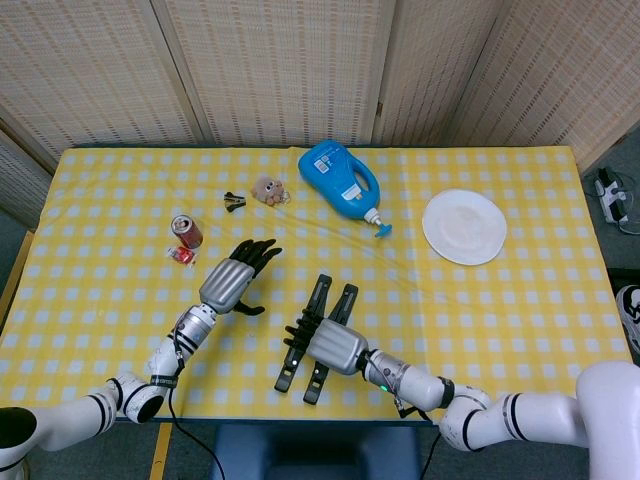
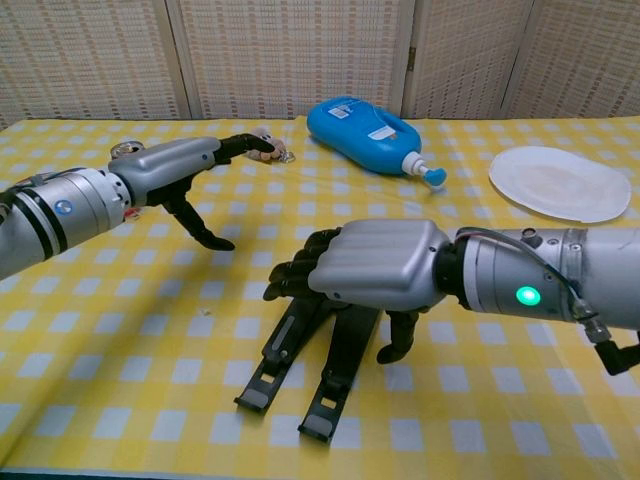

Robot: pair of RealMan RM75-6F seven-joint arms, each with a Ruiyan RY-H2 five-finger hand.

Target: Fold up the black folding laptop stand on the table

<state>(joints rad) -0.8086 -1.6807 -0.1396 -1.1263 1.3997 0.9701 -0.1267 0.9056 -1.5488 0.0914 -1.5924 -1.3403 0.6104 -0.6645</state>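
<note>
I see the black folding laptop stand (image 1: pixel 318 338) lying near the table's front edge, its two bars close together. My right hand (image 1: pixel 330 343) rests over it, fingers curled onto the bars. My left hand (image 1: pixel 232 279) hovers just left, fingers spread, holding nothing, near the soda can (image 1: pixel 187 231).

On the worktop (image 1: pixel 520 320) there are one black laptop stand (image 1: pixel 318 340), one blue bottle (image 1: pixel 342 182), one white plate (image 1: pixel 464 227), one red can (image 1: pixel 187 231), one small plush toy (image 1: pixel 267 189), and one dark clip (image 1: pixel 234 202), perhaps a binder clip.
</note>
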